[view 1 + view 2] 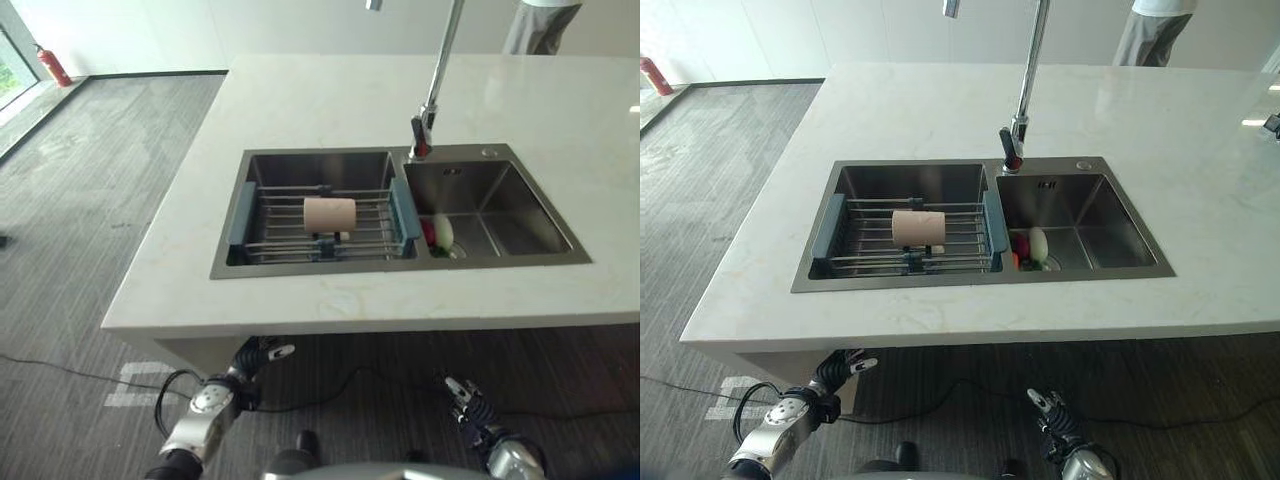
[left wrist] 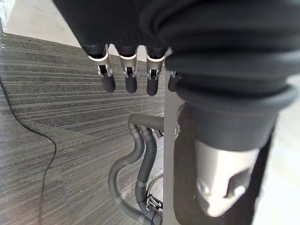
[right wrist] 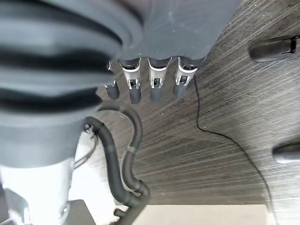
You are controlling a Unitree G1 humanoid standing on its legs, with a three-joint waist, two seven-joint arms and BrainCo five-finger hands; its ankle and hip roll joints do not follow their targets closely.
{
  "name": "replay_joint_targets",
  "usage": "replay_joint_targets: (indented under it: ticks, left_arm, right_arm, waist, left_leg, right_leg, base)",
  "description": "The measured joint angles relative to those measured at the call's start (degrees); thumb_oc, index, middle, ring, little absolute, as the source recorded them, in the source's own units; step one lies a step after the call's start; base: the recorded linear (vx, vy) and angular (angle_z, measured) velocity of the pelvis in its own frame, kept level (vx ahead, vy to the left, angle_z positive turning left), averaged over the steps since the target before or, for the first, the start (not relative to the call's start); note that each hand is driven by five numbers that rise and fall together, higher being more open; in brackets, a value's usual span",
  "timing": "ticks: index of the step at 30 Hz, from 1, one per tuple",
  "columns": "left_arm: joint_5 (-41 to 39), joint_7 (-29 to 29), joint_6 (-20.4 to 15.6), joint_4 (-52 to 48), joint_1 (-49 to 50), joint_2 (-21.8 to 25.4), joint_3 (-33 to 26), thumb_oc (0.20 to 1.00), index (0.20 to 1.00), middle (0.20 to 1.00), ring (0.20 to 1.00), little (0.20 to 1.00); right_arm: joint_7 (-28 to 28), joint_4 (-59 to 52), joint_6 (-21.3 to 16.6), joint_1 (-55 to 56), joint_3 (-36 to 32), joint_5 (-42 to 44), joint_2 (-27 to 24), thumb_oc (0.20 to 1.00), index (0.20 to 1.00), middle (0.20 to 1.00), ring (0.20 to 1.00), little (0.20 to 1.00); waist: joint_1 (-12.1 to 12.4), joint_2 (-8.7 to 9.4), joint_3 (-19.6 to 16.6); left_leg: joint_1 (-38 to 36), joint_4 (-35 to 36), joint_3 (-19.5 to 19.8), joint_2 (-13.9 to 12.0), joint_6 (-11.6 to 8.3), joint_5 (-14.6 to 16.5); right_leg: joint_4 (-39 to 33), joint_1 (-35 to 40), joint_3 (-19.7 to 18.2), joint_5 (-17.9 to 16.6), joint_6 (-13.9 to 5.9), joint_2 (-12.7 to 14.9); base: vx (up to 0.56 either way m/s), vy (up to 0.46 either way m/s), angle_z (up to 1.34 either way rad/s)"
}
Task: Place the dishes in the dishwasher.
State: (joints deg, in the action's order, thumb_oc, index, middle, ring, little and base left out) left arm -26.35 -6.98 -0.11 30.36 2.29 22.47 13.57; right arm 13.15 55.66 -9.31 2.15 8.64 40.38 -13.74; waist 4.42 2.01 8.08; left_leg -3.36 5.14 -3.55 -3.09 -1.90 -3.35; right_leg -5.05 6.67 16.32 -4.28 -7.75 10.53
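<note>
Pink cup [image 1: 329, 214] on sink rack [image 1: 380, 238] (tall faucet [image 1: 437, 75] behind)

Bright even light, glare on countertop [image 1: 560, 110]

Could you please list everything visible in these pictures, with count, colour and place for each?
white stone counter: one, white, spanning the middle of the head views.
stainless steel double sink: one, silver, set into the counter.
wire drying rack with blue ends: one, silver and blue, lying across the sink's left basin.
beige cylindrical cup: one, beige, on its side on the rack.
white and red dishes: several, exact count unclear, at the left edge of the right basin.
tall chrome tap: one, silver, behind the sink.
red fire extinguisher: one, red, on the floor far left.
person: one, grey trousers, beyond the counter.
left hand: open, low, below the counter edge.
right hand: open, low, over the floor.
</note>
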Motion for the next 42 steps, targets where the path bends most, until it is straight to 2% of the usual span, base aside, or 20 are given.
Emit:
replay_joint_targets:
  ticks: [4, 7, 9, 12, 15, 18, 20, 22, 25, 27, 28, 30, 31, 32, 33, 36, 37, 38, 41, 42]
  left_arm:
    - [0.0, 0.0, 0.7, 1.6, 0.2, -1.1, 0.0, 1.000, 1.000, 1.000, 1.000, 1.000]
    - [-2.4, 0.0, 2.4, 12.9, 1.2, -4.9, -0.3, 1.000, 1.000, 1.000, 1.000, 1.000]
    - [-5.1, 0.0, 2.7, 29.0, 1.0, -9.2, -4.7, 1.000, 1.000, 1.000, 1.000, 1.000]
    - [-11.2, -0.1, 2.3, 39.7, 3.0, -9.2, -12.5, 1.000, 1.000, 1.000, 1.000, 1.000]
    - [-22.9, 0.0, 2.5, 41.7, 6.8, -8.9, -23.4, 1.000, 1.000, 1.000, 1.000, 1.000]
    - [-32.9, 0.4, 2.7, 39.3, 7.0, -8.5, -29.3, 1.000, 1.000, 1.000, 1.000, 1.000]
    - [-35.9, 1.6, 2.4, 36.3, 5.9, -8.3, -29.5, 1.000, 1.000, 1.000, 1.000, 1.000]
    - [-36.0, 6.0, 0.6, 34.7, 3.4, -7.4, -30.1, 1.000, 1.000, 1.000, 1.000, 1.000]
    - [-36.0, 11.3, -0.5, 37.0, 0.8, -0.7, -37.0, 1.000, 1.000, 1.000, 1.000, 1.000]
    - [-36.0, 14.1, -2.6, 40.3, 0.8, 9.1, -43.5, 1.000, 1.000, 1.000, 1.000, 1.000]
    - [-36.0, 15.0, -2.0, 40.6, 0.5, 12.9, -46.3, 1.000, 1.000, 1.000, 1.000, 1.000]
    - [-35.4, 19.9, -4.5, 39.5, 0.4, 26.7, -50.3, 1.000, 1.000, 1.000, 1.000, 1.000]
    - [-33.2, 22.5, -6.9, 38.7, -0.5, 30.6, -51.7, 1.000, 1.000, 1.000, 1.000, 1.000]
    - [-31.0, 24.0, -7.4, 37.9, -1.2, 30.8, -52.0, 1.000, 1.000, 1.000, 1.000, 1.000]
    - [-26.6, 26.3, -8.0, 36.4, -2.3, 31.3, -52.1, 1.000, 1.000, 1.000, 1.000, 1.000]
    - [-6.8, 37.9, -14.0, 9.9, -1.7, 32.3, -48.8, 1.000, 1.000, 1.000, 1.000, 1.000]
    - [2.1, 45.3, -16.9, 4.7, -2.1, 35.6, -48.0, 1.000, 1.000, 1.000, 1.000, 1.000]
    - [6.2, 48.1, -17.6, 3.0, -3.5, 38.0, -47.6, 1.000, 1.000, 1.000, 1.000, 1.000]
    - [11.9, 50.0, -18.7, -6.6, -9.8, 41.7, -45.9, 1.000, 1.000, 1.000, 1.000, 1.000]
    - [13.0, 48.9, -18.5, -12.6, -12.2, 42.1, -42.2, 1.000, 1.000, 1.000, 1.000, 1.000]
  right_arm:
    - [0.1, 0.0, 0.0, -0.2, 0.0, 0.0, 0.0, 1.000, 1.000, 1.000, 1.000, 1.000]
    - [0.1, 1.2, 0.0, -0.3, 0.0, 0.0, -0.1, 1.000, 1.000, 1.000, 1.000, 1.000]
    - [0.0, 5.1, 0.1, -1.3, 0.0, -0.5, 0.0, 1.000, 1.000, 1.000, 1.000, 1.000]
    - [0.1, 7.2, 0.0, -1.5, -0.2, -0.5, 0.0, 1.000, 1.000, 1.000, 1.000, 1.000]
    - [0.3, 7.9, -0.5, -1.1, -0.6, -0.9, -0.3, 1.000, 1.000, 1.000, 1.000, 1.000]
    - [0.4, 7.9, -0.5, -1.1, -0.9, -2.0, -0.4, 1.000, 1.000, 1.000, 1.000, 1.000]
    - [0.5, 8.1, -0.5, -1.1, -1.0, -2.2, -0.9, 1.000, 1.000, 1.000, 1.000, 1.000]
    - [0.9, 9.1, -1.1, -1.4, -2.5, -2.2, -1.9, 1.000, 1.000, 1.000, 1.000, 1.000]
    - [1.1, 9.0, -1.2, -1.4, -2.3, -3.5, -5.2, 1.000, 1.000, 1.000, 1.000, 1.000]
    - [0.9, 8.6, -1.3, -1.1, -1.9, -4.3, -7.4, 1.000, 1.000, 1.000, 1.000, 1.000]
    - [1.1, 8.7, -1.1, -0.8, -1.1, -4.4, -8.2, 1.000, 1.000, 1.000, 1.000, 1.000]
    - [0.7, 8.4, -1.3, 0.4, 0.0, -4.3, -9.4, 1.000, 1.000, 1.000, 1.000, 1.000]
    - [0.4, 8.4, -1.2, 0.6, 0.1, -4.3, -9.0, 1.000, 1.000, 1.000, 1.000, 1.000]
    - [0.1, 8.3, -1.2, 0.7, 0.7, -4.3, -8.9, 1.000, 1.000, 1.000, 1.000, 1.000]
    - [-0.1, 8.3, -1.2, 0.8, 2.1, -4.2, -8.8, 1.000, 1.000, 1.000, 1.000, 1.000]
    - [-1.8, 4.0, -1.2, 4.0, 2.0, -4.0, -7.3, 1.000, 1.000, 1.000, 1.000, 1.000]
    - [-1.8, 4.0, -1.3, 4.2, 2.0, -3.1, -6.4, 1.000, 1.000, 1.000, 1.000, 1.000]
    - [-1.8, 4.1, -1.3, 4.4, 2.0, -3.0, -5.9, 1.000, 1.000, 1.000, 1.000, 1.000]
    - [-1.6, 4.6, -1.3, 5.4, 2.2, -2.7, -4.3, 1.000, 1.000, 1.000, 1.000, 1.000]
    - [-1.4, 4.5, -1.4, 5.4, 2.1, -2.6, -3.4, 1.000, 1.000, 1.000, 1.000, 1.000]
  waist:
    - [0.1, 0.01, 0.0]
    - [-0.1, 0.11, -0.2]
    - [-0.1, 0.40, -0.4]
    - [0.3, 0.32, -0.9]
    - [0.4, -1.04, -2.2]
    - [0.5, -2.91, -3.4]
    - [0.6, -4.05, -4.0]
    - [0.7, -5.28, -4.3]
    - [-0.2, -7.21, -4.3]
    - [-1.1, -8.54, -4.2]
    - [-1.1, -8.64, -4.3]
    - [-0.7, -9.57, -5.0]
    - [-0.6, -11.28, -5.6]
    - [-0.5, -12.50, -6.4]
    - [-0.4, -12.40, -6.5]
    - [2.3, -10.84, -6.6]
    - [2.4, -9.48, -6.6]
    - [1.9, -8.76, -6.8]
    - [2.2, -5.74, -6.6]
    - [1.6, -4.29, -6.6]
  left_leg:
    - [0.0, 0.0, 0.2, -0.1, -0.52, -0.4]
    - [0.1, 0.0, 0.2, -0.4, -0.64, -0.4]
    - [0.1, 0.0, 0.4, -0.7, -0.87, -0.5]
    - [0.1, 0.0, 1.4, -1.2, -0.90, -0.2]
    - [0.0, 0.1, 1.4, -1.2, -1.01, 0.0]
    - [0.0, 0.1, 1.5, -1.2, -1.03, 0.0]
    - [0.0, 0.1, 1.5, -1.2, -1.02, 0.0]
    - [-0.3, 0.1, 1.8, -1.1, -1.02, 0.0]
    - [-0.7, 0.2, 1.6, -1.1, -1.00, 0.1]
    - [-0.7, 0.2, 1.5, -1.1, -0.96, 0.2]
    - [-0.7, 0.2, 1.6, -1.1, -0.72, 0.0]
    - [-0.8, 0.2, 1.5, -0.9, -0.73, 0.2]
    - [-0.7, 0.2, 1.5, -0.5, -0.98, 0.2]
    - [-0.8, 0.2, 1.5, -0.4, -1.10, 0.1]
    - [-0.9, 0.2, 1.6, -0.5, -1.27, 0.2]
    - [-0.2, 0.2, 2.6, -1.2, -1.93, -0.2]
    - [-0.2, 0.2, 2.8, -1.5, -2.24, -0.1]
    - [-0.2, 0.2, 2.7, -1.6, -2.62, 0.1]
    - [-0.3, 0.2, 2.8, -2.0, -2.84, 0.0]
    - [-0.5, 0.2, 2.6, -2.0, -2.85, 0.1]
  right_leg:
    - [0.0, 0.1, 0.2, 0.0, 0.00, -0.1]
    - [0.0, 0.1, 0.3, 0.1, 0.10, -0.3]
    - [0.0, 0.3, 0.7, 0.2, 0.31, -0.6]
    - [0.0, 0.9, 1.7, 0.7, 0.94, -1.1]
    - [0.0, 1.0, 1.8, 1.3, 1.41, -1.1]
    - [0.0, 1.1, 1.8, 1.4, 1.57, -1.1]
    - [0.0, 1.1, 1.9, 1.3, 1.54, -1.1]
    - [-0.3, 1.5, 2.2, 1.3, 1.51, -1.0]
    - [-0.4, 1.8, 2.3, 1.6, 1.51, -0.9]
    - [-0.4, 1.7, 2.2, 1.8, 1.43, -0.9]
    - [-0.4, 1.8, 2.3, 1.8, 1.44, -0.9]
    - [-0.3, 1.9, 2.3, 2.0, 1.11, -0.7]
    - [-0.3, 1.9, 2.2, 1.6, 0.19, -0.4]
    - [-0.4, 2.0, 2.2, 1.6, 0.13, -0.3]
    - [-0.4, 2.0, 2.3, 1.6, 0.10, -0.4]
    - [0.0, 1.9, 3.1, 1.7, 0.33, -1.3]
    - [0.0, 2.0, 3.2, 1.8, 0.48, -1.6]
    - [0.0, 1.9, 3.2, 1.9, 0.57, -1.7]
    - [0.0, 2.1, 3.2, 2.1, 0.93, -2.1]
    - [0.0, 2.1, 3.0, 2.1, 0.90, -2.0]
  base:
    - [0.00, -0.039, 0.02]
    - [0.00, -0.074, 0.01]
    - [-0.01, -0.067, 0.08]
    - [0.02, -0.033, 0.15]
    - [0.03, 0.004, 0.00]
    - [0.01, 0.024, 0.01]
    - [0.01, 0.057, 0.02]
    - [0.00, 0.084, 0.06]
    - [0.00, 0.098, -0.01]
    - [0.01, 0.066, -0.03]
    - [0.03, 0.035, 0.00]
    - [0.04, 0.002, 0.02]
    - [0.04, -0.041, 0.01]
    - [0.02, -0.058, 0.01]
    - [0.00, -0.087, 0.03]
    - [0.01, -0.144, 0.12]
    - [0.05, -0.134, 0.09]
    - [0.08, -0.132, 0.02]
    - [0.04, -0.042, -0.02]
    - [0.03, -0.021, -0.04]
